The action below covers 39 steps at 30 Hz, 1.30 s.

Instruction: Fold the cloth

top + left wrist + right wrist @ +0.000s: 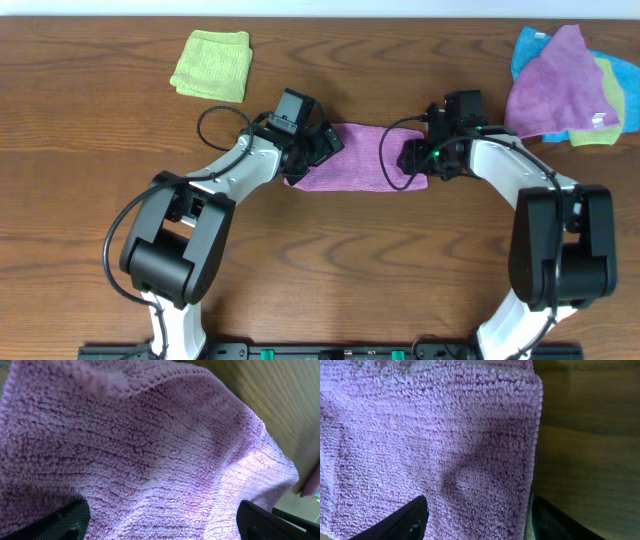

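The cloth lies folded in a strip at mid-worktop, between both hands. The left hand gapes wide over one end, gripping nothing. The right hand is part-spread, its fingers straddling the cloth's other edge.

**The tally on the table**

There was one orchid cloth and one folded lime-green towel. A heap held three more: one lavender towel, one blue towel and one yellow-green towel. That made five pieces of fabric. Two arms showed, the left arm and the right arm, with one gripper each: the left gripper and the right gripper. There was one wooden table.
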Each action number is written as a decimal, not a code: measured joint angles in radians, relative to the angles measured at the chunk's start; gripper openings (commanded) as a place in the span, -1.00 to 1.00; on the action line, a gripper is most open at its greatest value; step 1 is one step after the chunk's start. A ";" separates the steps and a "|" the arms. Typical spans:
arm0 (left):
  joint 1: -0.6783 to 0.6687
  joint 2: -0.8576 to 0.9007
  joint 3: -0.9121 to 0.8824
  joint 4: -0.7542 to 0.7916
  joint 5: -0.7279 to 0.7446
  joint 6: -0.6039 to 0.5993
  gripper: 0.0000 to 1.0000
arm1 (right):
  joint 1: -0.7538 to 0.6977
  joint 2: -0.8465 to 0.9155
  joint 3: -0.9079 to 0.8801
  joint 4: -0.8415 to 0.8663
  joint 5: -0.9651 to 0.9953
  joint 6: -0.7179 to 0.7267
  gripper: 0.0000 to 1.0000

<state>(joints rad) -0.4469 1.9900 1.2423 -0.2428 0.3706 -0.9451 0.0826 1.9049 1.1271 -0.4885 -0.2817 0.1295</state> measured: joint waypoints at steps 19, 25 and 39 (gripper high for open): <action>0.000 0.000 0.000 0.000 0.002 0.000 0.90 | 0.010 0.067 0.038 0.051 -0.059 0.036 -0.81; 0.000 0.000 0.000 0.000 0.005 0.000 0.90 | 0.026 0.073 0.037 0.046 -0.081 0.046 -0.97; 0.000 0.000 0.000 0.000 0.004 0.000 0.90 | 0.040 0.033 0.057 -0.114 0.031 0.034 -0.97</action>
<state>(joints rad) -0.4469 1.9903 1.2423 -0.2424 0.3748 -0.9447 0.1226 1.9381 1.1839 -0.6022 -0.2508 0.1635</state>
